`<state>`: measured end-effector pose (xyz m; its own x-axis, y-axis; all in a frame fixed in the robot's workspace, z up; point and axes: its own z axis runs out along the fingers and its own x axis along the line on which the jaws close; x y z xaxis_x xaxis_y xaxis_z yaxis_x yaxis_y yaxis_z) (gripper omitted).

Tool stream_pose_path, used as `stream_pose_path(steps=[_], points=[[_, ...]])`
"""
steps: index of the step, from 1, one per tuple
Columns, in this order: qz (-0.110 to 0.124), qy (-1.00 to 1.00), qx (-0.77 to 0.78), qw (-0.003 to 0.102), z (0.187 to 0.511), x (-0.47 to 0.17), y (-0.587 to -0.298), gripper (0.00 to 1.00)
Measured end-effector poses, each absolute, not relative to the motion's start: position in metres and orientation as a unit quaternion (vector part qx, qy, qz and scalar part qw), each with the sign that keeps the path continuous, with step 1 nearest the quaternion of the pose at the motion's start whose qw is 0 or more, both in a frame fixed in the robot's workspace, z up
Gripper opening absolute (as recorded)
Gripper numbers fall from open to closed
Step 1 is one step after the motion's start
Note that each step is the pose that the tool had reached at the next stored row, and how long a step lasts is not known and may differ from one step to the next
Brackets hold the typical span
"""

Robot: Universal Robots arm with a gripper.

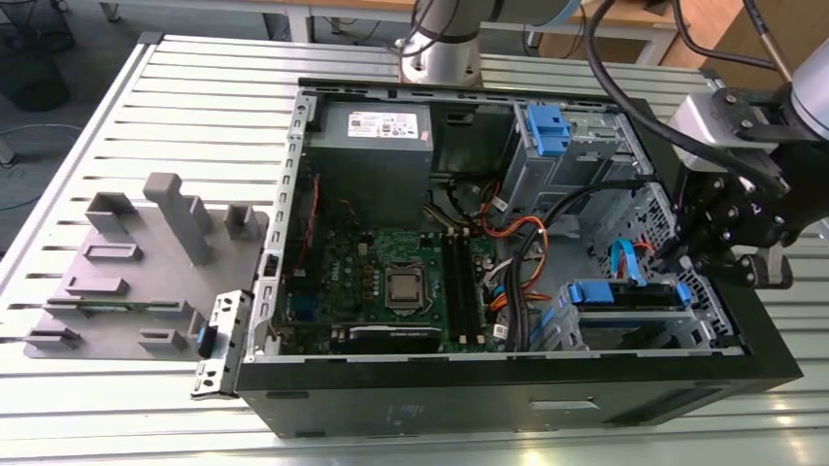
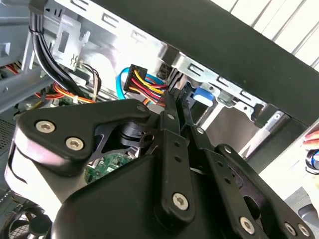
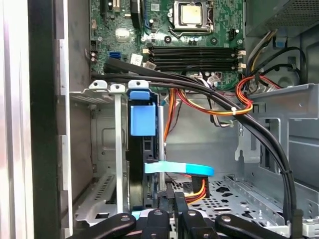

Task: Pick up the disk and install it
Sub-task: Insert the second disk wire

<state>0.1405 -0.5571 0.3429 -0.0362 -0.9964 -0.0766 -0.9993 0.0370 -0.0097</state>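
First wrist view, claw [image 3: 172,199] pinched narrow beside seated disk [image 3: 144,164], exterior hides fingertips.

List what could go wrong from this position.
1. The gripper sits right beside the blue flat cable and the red-and-yellow wires. Any move could snag or tug them.
2. The black cable bundle crosses close by the blue end of the disk, which stands in the metal cage. The bundle might get pinched or hinder the disk.

Blue latch [image 3: 143,119] beside silver bracket [image 3: 117,144].
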Motion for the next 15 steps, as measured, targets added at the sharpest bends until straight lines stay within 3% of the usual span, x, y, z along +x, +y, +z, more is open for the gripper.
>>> stream_pose_path(steps=[15], points=[[0.023, 0.718, -0.695, 0.031, 0.343, 0.140, -0.574, 0.16]])
